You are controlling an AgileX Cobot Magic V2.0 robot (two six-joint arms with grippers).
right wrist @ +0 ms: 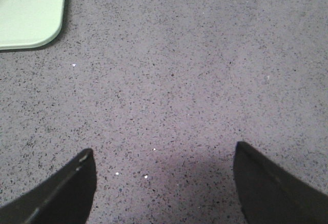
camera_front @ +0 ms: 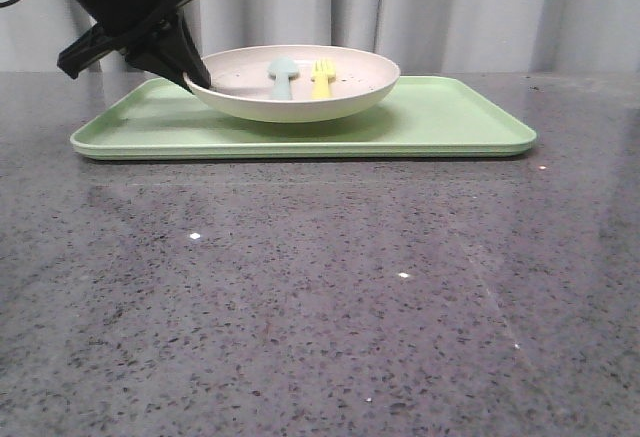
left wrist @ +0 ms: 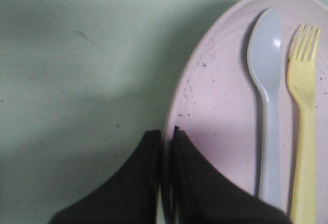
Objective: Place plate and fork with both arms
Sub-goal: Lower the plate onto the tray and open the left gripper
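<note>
A round cream-white speckled plate (camera_front: 300, 97) is held just above a flat light-green rectangular tray (camera_front: 450, 122), toward its 9 o'clock half. The black left gripper (camera_front: 190, 75) blocks the plate's 9 o'clock rim. The tray's 3 o'clock half and the grey speckled stone tabletop (camera_front: 320, 297) at 6 o'clock lie open.

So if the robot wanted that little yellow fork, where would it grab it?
Probably by the flat handle, coming straight down from above. The fork lies flat inside the plate, close beside the blue spoon, so jaws should straddle the handle's width carefully. The open right gripper is free; the left gripper pinches the plate's rim.
</note>
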